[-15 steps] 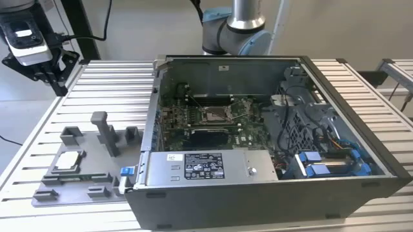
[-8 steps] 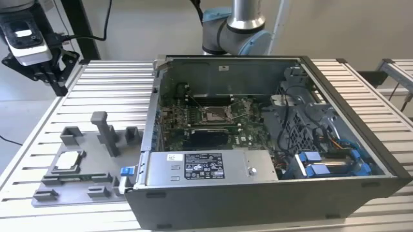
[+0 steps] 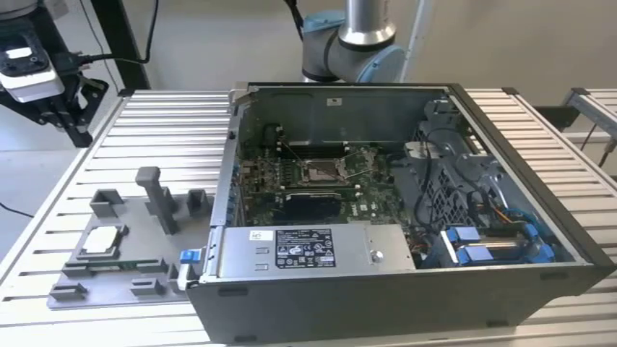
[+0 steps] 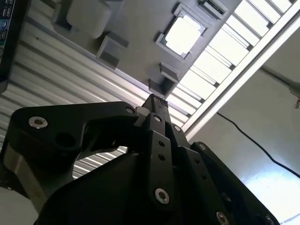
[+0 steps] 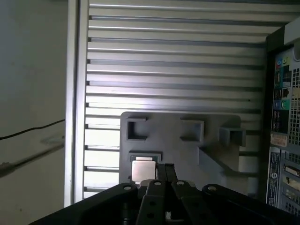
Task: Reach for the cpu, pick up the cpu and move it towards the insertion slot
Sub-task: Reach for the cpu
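The cpu (image 3: 101,242) is a small pale silver square lying in a recess of the grey fixture plate (image 3: 135,271) at the exterior view's left, beside the open computer case. It shows bright in both wrist views (image 4: 183,33) (image 5: 142,169). The insertion slot (image 3: 323,170), a shiny metal-framed socket, sits on the motherboard inside the case. My gripper (image 3: 69,123) hangs high over the table's far left corner, well above and behind the fixture. Its black fingers (image 4: 157,105) (image 5: 164,172) are pressed together, shut on nothing. The cpu lies just beside the fingertips' line in the first wrist view.
The open computer case (image 3: 405,303) fills the middle of the slatted metal table (image 3: 164,130). Grey upright blocks (image 3: 159,199) rise from the fixture plate near the cpu. The arm's base (image 3: 352,43) stands behind the case. The table's edge and floor lie beyond the fixture (image 5: 33,117).
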### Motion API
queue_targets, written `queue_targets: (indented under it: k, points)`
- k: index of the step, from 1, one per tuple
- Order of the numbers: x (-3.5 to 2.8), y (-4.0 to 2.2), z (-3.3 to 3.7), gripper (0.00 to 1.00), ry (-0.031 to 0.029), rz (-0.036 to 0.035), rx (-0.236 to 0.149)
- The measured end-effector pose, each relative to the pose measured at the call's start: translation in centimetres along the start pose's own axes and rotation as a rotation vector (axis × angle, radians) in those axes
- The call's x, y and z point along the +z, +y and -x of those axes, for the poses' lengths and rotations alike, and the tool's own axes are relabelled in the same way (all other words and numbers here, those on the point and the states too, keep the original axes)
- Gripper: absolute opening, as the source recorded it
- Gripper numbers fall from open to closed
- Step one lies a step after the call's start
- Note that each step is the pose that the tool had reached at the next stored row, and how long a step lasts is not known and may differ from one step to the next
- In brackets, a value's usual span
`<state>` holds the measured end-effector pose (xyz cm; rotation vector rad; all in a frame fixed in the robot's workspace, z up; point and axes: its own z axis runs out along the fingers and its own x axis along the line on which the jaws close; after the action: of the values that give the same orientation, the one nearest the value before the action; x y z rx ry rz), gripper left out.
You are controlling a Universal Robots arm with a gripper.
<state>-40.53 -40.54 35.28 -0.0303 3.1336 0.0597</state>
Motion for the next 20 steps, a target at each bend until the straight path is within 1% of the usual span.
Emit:
queue_targets:
  k: [5,6,10,13,15,20]
  points:
    - [0.03,-0.68,-0.77,0.00,-0.0046,-0.0001,0.000]
    - [0.05,-0.88,-0.88,0.00,-0.0051,0.0000,0.000]
    - [0.17,-1.98,-1.17,0.00,-0.0055,0.0004,0.000]
    - [0.29,-2.49,-1.44,0.00,-0.0061,0.0005,0.000]
    - [0.34,-2.62,-1.57,0.00,-0.0065,0.0004,0.000]
    - [0.35,-2.63,-1.57,0.00,-0.0067,0.0005,0.000]
